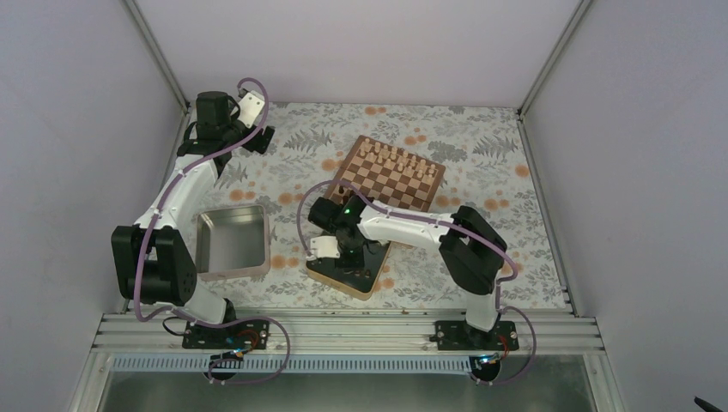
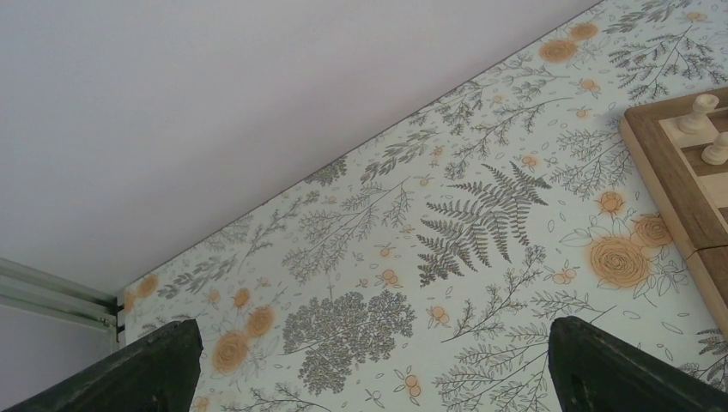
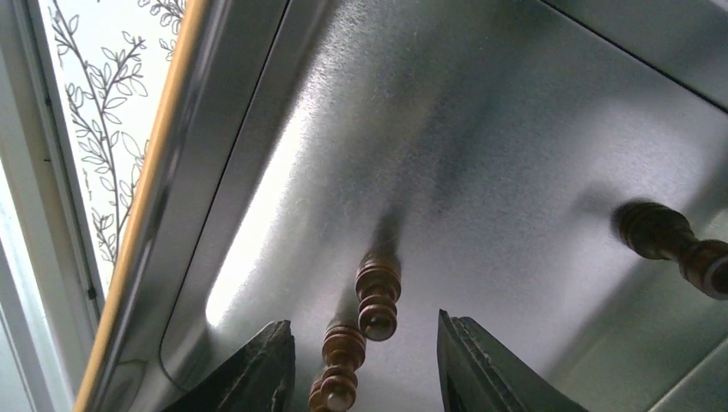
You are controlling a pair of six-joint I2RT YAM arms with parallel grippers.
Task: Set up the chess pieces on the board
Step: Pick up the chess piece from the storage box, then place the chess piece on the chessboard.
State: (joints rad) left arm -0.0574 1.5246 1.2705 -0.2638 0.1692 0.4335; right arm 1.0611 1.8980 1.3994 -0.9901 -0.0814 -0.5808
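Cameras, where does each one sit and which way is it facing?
Top external: above and behind the bases, looking down on the table, board, empty tin and near tin; left arm and right arm show.
Left wrist: raised above the table's far left, facing across it to the wall; open left gripper, tips in the bottom corners.
Right wrist: down inside the near tin, facing its floor and dark pieces; right gripper open around one.
Shared: top and left wrist both show the board with pale pieces.

**Browns, silver and a fern print**

Dark brown chess pieces (image 3: 378,300) lie on the silvery grey tin (image 3: 515,129) between the right claw (image 3: 365,328)'s black fingers (image 3: 257,378). Ahead of the left claw (image 2: 375,330), the tablecloth (image 2: 343,257) is pale with grey ferns and orange blooms. The board (image 1: 393,176) is checkered tan and dark brown.
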